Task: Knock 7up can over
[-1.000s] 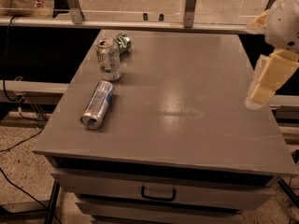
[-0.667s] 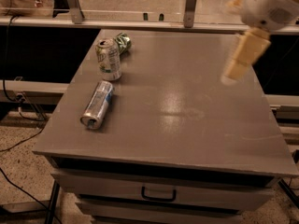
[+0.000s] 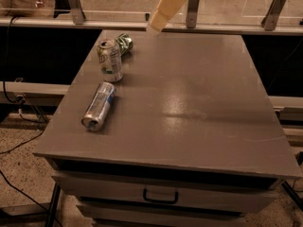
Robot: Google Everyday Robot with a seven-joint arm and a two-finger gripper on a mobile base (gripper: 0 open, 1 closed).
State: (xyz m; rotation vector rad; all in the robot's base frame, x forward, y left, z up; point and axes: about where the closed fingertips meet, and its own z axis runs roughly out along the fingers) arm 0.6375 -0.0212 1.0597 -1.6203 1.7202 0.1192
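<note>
Approach is the step in hand: my hand hangs above the far edge of the surface, and I cannot tell whether it is spread or closed. The 7up can stands upright near the far left corner, with a crumpled green can just behind it. Next, I judge, I must drop to can height and push sideways into its upper body.

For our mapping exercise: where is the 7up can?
The 7up can stands at the table's far left, in front of the crushed green can; the gripper hangs above the far edge.
</note>
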